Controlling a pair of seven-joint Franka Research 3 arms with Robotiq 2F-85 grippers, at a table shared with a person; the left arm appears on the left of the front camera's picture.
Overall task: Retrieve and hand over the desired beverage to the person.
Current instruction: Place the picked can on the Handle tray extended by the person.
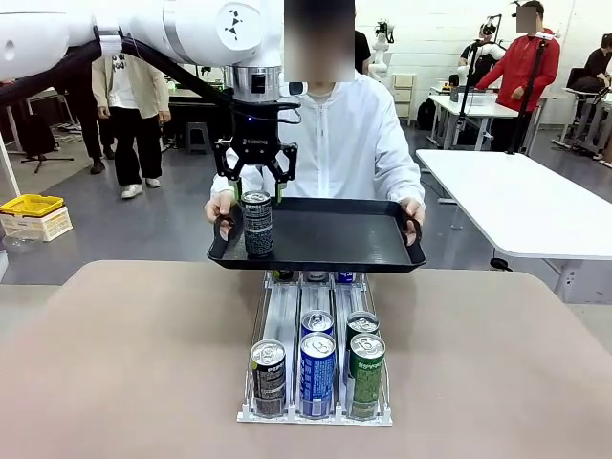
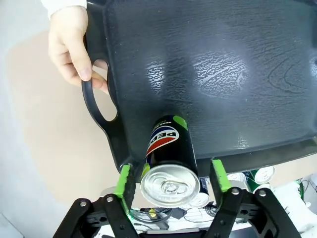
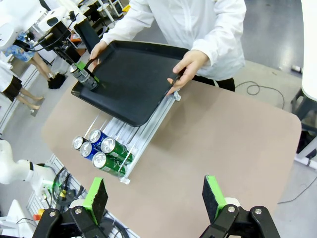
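One Pepsi can [image 2: 168,148] upright on tray [image 2: 223,74]: rigid, slick, probably full; grip mid-body. Left tool [image 2: 171,173] parted astride it; right tool [image 3: 154,198] gaping.

Pepsi can [image 2: 171,148] upright on black tray [image 2: 223,74]

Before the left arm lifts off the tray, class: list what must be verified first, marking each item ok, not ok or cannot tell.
1. The black Pepsi can stands upright on the black tray: ok.
2. The left gripper has its pads clear of the can, a gap on each side: ok.
3. The person's one hand and other hand grip the tray's handles: ok.
4. Tray held level: ok.
5. Can well inside the tray's rim: not ok, it stands near the corner by one handle.
6. The right gripper is open and empty, away from the tray: ok.
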